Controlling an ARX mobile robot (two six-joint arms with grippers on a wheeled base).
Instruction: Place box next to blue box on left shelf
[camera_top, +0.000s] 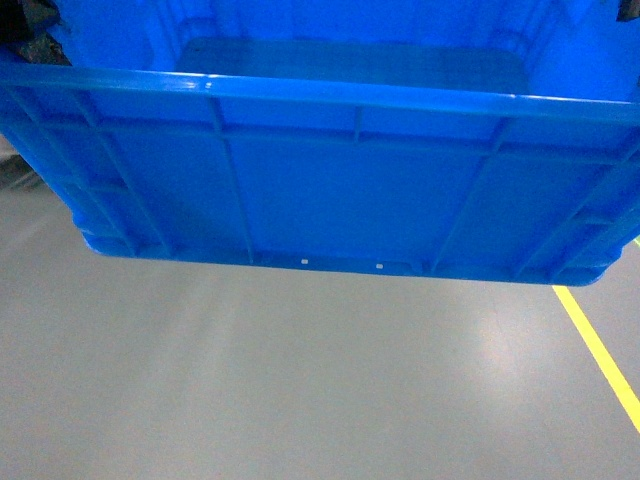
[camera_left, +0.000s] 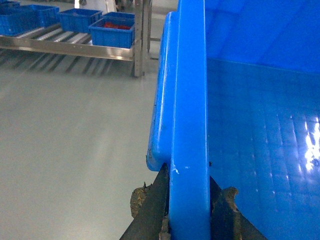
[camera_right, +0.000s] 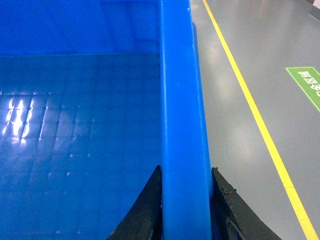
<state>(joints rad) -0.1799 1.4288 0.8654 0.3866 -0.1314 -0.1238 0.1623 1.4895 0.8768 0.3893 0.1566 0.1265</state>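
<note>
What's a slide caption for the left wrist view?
Left gripper clamps large blue plastic crate's rim; steel roller shelf beyond.

a warehouse — grey painted floor (camera_top: 300, 380), yellow lane line (camera_right: 260, 125), roller rack (camera_left: 70, 45).

Below me spreads a smooth grey floor (camera_top: 300, 380) with soft glare, a yellow line (camera_top: 600, 350) running off toward four o'clock, a green floor marking (camera_right: 307, 85) at two o'clock, and small blue bins (camera_left: 112, 30) far off at eleven o'clock.
</note>
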